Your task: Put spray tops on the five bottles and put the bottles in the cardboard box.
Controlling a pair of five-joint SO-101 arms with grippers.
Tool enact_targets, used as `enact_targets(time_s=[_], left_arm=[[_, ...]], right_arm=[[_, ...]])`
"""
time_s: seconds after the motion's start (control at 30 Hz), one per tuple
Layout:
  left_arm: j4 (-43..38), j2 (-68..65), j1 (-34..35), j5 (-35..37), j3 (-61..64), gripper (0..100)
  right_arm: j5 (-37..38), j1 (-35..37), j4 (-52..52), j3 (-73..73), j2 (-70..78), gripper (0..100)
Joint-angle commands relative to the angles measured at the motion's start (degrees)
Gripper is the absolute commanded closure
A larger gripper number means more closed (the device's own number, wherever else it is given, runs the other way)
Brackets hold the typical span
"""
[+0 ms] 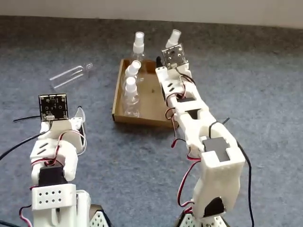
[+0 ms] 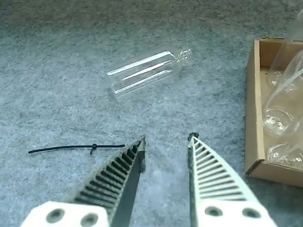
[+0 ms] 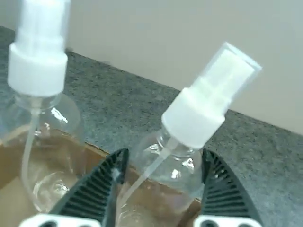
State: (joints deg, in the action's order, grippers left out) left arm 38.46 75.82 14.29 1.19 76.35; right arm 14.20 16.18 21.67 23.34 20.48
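Left arm: folded back at the near left of the grey carpet (image 1: 246, 94), well left of the cardboard box (image 1: 119, 101), with its wrist tipped down toward the floor.

Left gripper (image 2: 165, 142): jaws spread apart with bare carpet between the two tips. It hangs over the carpet and holds nothing.

Uncapped bottle (image 2: 144, 73): clear, lying on its side on the carpet beyond the left gripper and left of the box. Its open neck points toward the box and no spray top is fitted.

Right arm: stretched long and nearly straight from the near right out over the right side of the box, ending at the far right corner.

Right gripper (image 3: 161, 163): jaws closed against the sides of the held bottle (image 3: 180, 165).

Held bottle: clear and fitted with a white spray top (image 3: 199, 109). It leans to the right at the box's far right corner.

Capped bottles (image 1: 132, 75): three stand upright in a row along the left side of the box, each with a white spray top.

Cable tie (image 2: 75, 149): black, lying flat on the carpet just left of the left gripper's tips.
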Motion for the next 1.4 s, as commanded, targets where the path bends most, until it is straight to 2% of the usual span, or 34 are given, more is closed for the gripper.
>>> enact_targets(time_s=[0.0,0.33,0.57,1.3,1.37], left_arm=[[-1.1,-0.8,0.4,0.0,-0.5,85],[-1.1,-0.8,0.4,0.0,-0.5,85],[-1.1,-0.8,0.4,0.0,-0.5,85],[-1.1,-0.8,0.4,0.0,-0.5,85],[-1.1,-0.8,0.4,0.0,-0.5,85]], right_arm=[[0.7,-0.6,0.6,2.6,-5.5,85.2],[0.7,-0.6,0.6,3.6,-5.9,84.9],[0.6,-0.6,0.2,3.6,-5.9,71.7],[0.6,-0.6,0.0,3.2,-6.4,71.1],[0.6,-0.6,0.0,3.2,-6.4,68.3]])
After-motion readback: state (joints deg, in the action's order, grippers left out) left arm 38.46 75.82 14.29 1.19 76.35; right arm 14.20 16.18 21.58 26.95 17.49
